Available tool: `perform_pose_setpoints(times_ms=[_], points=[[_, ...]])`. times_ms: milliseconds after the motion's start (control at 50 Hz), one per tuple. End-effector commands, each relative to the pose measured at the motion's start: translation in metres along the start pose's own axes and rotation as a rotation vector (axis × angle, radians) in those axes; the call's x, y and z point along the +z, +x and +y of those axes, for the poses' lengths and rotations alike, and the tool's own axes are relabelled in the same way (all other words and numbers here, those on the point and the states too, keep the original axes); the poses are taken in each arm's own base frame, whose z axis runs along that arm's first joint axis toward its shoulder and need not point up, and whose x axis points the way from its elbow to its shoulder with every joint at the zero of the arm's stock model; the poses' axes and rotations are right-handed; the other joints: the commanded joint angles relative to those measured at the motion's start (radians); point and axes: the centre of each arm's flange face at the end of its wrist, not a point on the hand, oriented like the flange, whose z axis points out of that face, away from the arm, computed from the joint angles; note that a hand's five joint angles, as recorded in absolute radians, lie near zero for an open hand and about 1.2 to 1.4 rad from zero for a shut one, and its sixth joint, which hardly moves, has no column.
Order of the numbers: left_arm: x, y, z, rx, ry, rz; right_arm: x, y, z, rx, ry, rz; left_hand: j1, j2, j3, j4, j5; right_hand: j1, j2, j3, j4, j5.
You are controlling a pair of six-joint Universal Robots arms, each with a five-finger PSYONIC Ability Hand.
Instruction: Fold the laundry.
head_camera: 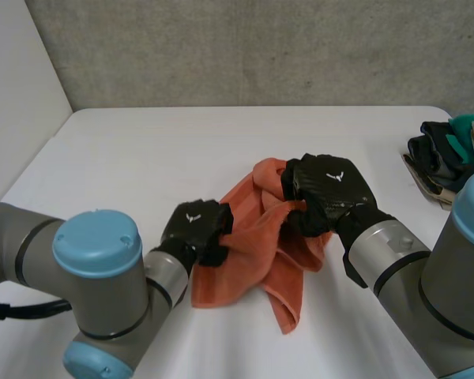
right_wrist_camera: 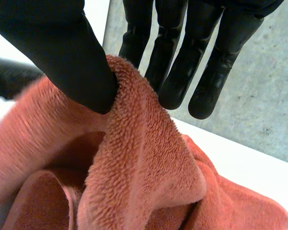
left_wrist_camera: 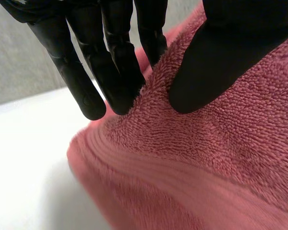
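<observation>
White table [head_camera: 134,158], grey wall [head_camera: 261,47]; left hand [head_camera: 196,227] and right hand [head_camera: 332,185] each pinch the orange towel [head_camera: 245,276], seemingly at edges.

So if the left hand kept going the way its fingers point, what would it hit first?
The orange towel: the left hand pinches its edge between thumb and fingers, so it would just push further into the cloth. The right hand seems to lie beyond, though depth is unclear.
</observation>
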Motion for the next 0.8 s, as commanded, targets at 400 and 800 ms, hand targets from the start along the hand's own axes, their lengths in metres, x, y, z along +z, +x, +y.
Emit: perform_pose_setpoints(times_ms=[400,800], points=[[-0.049,-0.071,-0.129,-0.006,0.350,-0.218,-0.021,0.060,0.040,0.114,-0.362,0.148,0.260,0.256,0.270,0.261,0.273,-0.858,-0.995,-1.008,-1.013,-0.981],[-0.060,-0.099,-0.150,-0.005,0.424,-0.308,-0.012,-0.048,0.102,0.002,-0.365,-0.158,0.260,0.256,0.270,0.261,0.273,-0.742,-0.879,-0.892,-0.897,-0.865]])
